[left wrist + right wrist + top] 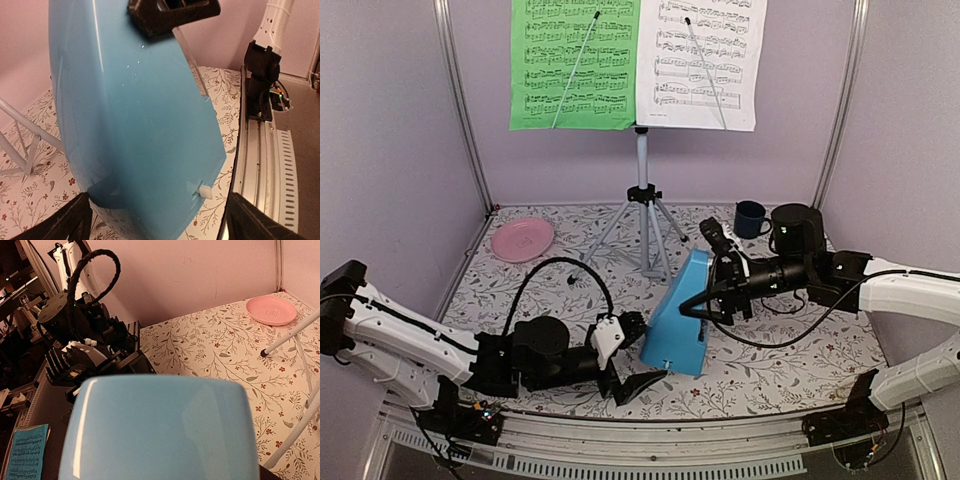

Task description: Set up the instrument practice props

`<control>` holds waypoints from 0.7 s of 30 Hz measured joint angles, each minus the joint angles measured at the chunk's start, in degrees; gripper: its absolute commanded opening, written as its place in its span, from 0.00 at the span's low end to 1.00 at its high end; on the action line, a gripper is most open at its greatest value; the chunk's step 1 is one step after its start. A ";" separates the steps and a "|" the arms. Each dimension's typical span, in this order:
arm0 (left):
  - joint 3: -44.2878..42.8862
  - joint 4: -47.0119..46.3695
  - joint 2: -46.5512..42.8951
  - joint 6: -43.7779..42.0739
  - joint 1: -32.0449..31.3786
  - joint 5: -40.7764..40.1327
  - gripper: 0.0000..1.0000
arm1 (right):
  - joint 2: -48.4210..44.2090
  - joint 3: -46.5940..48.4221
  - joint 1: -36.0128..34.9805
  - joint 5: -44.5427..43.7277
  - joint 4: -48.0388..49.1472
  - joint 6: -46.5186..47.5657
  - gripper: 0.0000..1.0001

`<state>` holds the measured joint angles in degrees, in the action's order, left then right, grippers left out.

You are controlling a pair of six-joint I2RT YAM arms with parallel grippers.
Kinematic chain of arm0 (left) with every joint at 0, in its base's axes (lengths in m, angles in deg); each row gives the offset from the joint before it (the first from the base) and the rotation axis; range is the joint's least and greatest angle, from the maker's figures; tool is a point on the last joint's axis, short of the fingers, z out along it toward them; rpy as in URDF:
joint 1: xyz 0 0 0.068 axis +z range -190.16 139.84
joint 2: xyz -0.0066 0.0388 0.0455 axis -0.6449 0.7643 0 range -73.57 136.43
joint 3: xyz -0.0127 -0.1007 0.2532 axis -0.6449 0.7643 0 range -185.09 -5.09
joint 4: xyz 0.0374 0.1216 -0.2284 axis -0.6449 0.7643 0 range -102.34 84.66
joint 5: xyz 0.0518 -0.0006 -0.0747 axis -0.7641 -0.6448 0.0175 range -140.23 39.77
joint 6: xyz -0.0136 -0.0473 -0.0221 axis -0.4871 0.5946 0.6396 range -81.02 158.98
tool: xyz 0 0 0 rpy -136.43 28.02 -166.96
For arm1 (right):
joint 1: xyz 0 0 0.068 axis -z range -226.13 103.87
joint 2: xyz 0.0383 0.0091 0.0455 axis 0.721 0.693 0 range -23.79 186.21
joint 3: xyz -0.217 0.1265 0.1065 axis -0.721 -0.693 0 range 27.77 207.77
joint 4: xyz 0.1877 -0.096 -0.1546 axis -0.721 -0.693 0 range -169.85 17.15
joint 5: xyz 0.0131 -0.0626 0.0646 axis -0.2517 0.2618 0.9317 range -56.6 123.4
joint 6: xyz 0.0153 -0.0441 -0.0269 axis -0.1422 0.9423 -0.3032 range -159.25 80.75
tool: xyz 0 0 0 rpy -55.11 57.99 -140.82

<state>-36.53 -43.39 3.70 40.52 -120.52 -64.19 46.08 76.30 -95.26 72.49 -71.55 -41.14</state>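
The music stand is upright on its silver tripod at the back of the table. A green page and a white sheet-music page hang on it. The light-blue metronome leans at mid-table, its base low over the floral cloth. My right gripper is shut on its upper part. One black finger shows at the metronome's top, and the metronome hides both in the right wrist view. My left gripper is open at the metronome's near base. Its fingers stand either side without touching.
A pink plate lies at the back left and a dark blue mug stands at the back right behind my right arm. Tripod legs spread over the cloth behind the metronome. The metal rail runs along the table's near edge.
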 measured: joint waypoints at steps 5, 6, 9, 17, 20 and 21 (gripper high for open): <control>-0.50 -0.83 1.20 -0.07 -0.70 -2.34 0.90 | 0.00 0.00 -0.39 -0.11 0.00 -0.04 0.41; -0.66 -0.83 1.42 -0.07 -0.74 -3.04 0.90 | 0.00 0.00 -0.39 -0.26 0.02 -0.07 0.41; -1.07 -0.79 1.77 -0.04 -0.76 -4.55 0.91 | 0.00 0.00 -0.39 -0.83 0.13 -0.24 0.40; -0.66 -1.11 1.18 0.39 -0.87 -5.53 0.83 | -0.02 0.00 -0.46 -1.31 0.50 -0.46 0.33; 0.31 -1.22 0.15 0.55 -0.92 -5.92 0.81 | -0.02 0.00 -0.48 -1.62 0.70 -0.63 0.31; 0.48 -1.18 -0.02 0.57 -0.92 -6.10 0.81 | -0.02 0.00 -0.50 -1.73 0.87 -0.76 0.31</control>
<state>-36.05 -44.57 3.68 41.09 -121.43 -70.28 46.05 76.30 -95.76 70.76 -70.68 -41.91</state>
